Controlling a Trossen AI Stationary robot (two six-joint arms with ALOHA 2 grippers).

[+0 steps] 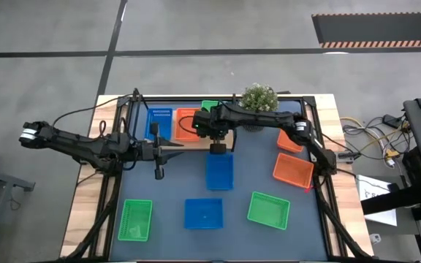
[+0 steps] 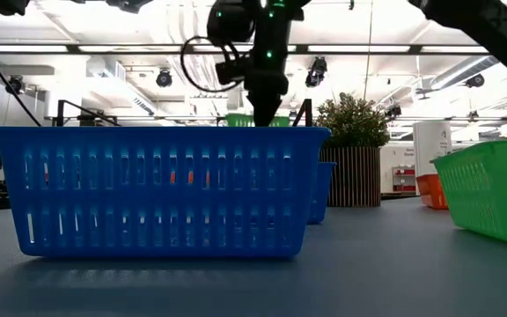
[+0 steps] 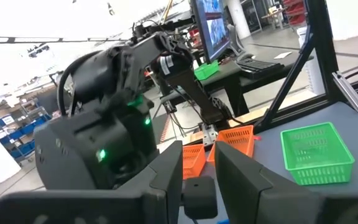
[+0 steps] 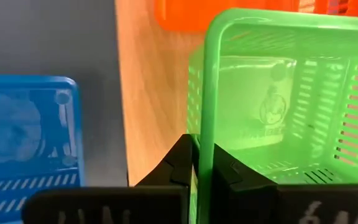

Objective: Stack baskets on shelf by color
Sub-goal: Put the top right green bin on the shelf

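My right gripper is shut on a green basket over the wooden shelf; in the high view the arm covers most of that basket. A blue basket and an orange basket sit on the shelf's left part. Loose on the tabletop are two blue baskets, two green baskets and two orange baskets. My left gripper hovers open by the shelf's near left edge, pointing right and holding nothing. My right gripper pinches one side wall of the green basket at its rim, one finger outside and the other inside. The fingers come from above, pointing down. The basket stays open side up over the shelf board; I cannot tell whether its bottom touches it.
A potted plant stands to the right of the shelf, just behind the right arm. The thin black frame rises around the shelf. In the low view a blue basket fills the foreground, with a green one to its right.
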